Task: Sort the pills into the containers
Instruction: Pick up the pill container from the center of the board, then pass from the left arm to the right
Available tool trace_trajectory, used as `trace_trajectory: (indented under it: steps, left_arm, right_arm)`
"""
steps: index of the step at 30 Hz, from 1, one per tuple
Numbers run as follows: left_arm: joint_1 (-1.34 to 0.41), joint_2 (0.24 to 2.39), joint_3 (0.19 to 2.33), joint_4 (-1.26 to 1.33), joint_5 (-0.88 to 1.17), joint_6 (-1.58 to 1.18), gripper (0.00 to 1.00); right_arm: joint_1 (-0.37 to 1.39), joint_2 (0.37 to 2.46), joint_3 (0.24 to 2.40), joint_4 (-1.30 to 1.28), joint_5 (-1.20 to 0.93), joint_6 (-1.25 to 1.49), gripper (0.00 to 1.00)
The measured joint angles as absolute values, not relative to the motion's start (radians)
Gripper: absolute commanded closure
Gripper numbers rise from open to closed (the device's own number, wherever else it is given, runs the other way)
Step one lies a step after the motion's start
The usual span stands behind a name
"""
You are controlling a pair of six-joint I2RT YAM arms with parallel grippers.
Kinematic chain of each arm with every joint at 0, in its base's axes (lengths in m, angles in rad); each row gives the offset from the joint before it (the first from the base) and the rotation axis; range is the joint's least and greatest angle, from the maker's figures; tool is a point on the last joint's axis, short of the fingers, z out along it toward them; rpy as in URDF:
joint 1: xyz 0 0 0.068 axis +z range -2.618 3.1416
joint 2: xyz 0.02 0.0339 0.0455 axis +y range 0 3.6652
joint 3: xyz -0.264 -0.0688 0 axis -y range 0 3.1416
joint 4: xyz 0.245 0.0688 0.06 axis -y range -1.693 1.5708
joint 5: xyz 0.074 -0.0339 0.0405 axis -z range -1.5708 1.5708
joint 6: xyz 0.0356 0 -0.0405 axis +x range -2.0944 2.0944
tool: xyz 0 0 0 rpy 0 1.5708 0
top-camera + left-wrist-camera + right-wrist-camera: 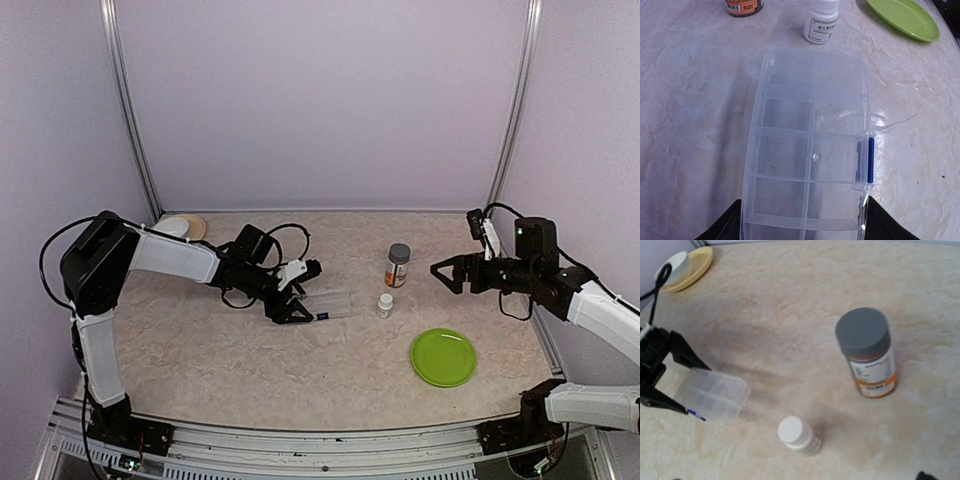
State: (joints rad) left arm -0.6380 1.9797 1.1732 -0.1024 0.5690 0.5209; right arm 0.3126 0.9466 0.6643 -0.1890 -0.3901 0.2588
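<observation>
The left gripper (302,303) grips the near end of a clear plastic compartment box (333,303), its two black fingers (722,227) pressed against the box's long sides with the jaws partly closed, at a beige marbled table (250,370) enclosed by pale lilac walls. The box lies left of the table's centre, its far end pointing toward a small white bottle (384,305) that stands just beside it. Seen from the left wrist, the box shows two rows of compartments and a dark blue latch (870,160) on its right edge; whether it lies flat or is lifted off the surface cannot be told, nor whether the specks inside it are pills. Behind the white bottle stands a taller bottle with a grey cap and orange label (398,265), upright and apart from it. The right gripper (447,274) hangs above the table to the right of that bottle, jaws spread wide and holding nothing. A lime-green plate (443,357) sits near the front right, and a yellow dish (194,227) carrying a white round object rests at the back left corner.
</observation>
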Motion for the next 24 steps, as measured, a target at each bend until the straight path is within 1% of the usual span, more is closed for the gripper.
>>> trace_trajectory:
  steps: [5, 12, 19, 24]
  left_arm:
    - [-0.666, 1.937, 1.154, -0.063, 0.583, 0.484, 0.50]
    - [-0.709, 1.858, 1.084, -0.012, 0.584, 0.423, 0.50]
    - [-0.796, 1.730, 1.029, 0.057, 0.490, 0.385, 0.50]
    - [-0.873, 1.677, 0.994, 0.105, 0.408, 0.377, 0.49]
  right_arm:
    - [0.327, 0.966, 0.664, -0.181, -0.432, 0.256, 0.00]
    - [0.394, 1.002, 0.664, -0.147, -0.490, 0.256, 0.00]
    - [0.443, 1.056, 0.673, -0.127, -0.526, 0.321, 0.00]
    - [0.484, 1.093, 0.711, -0.102, -0.554, 0.382, 0.03]
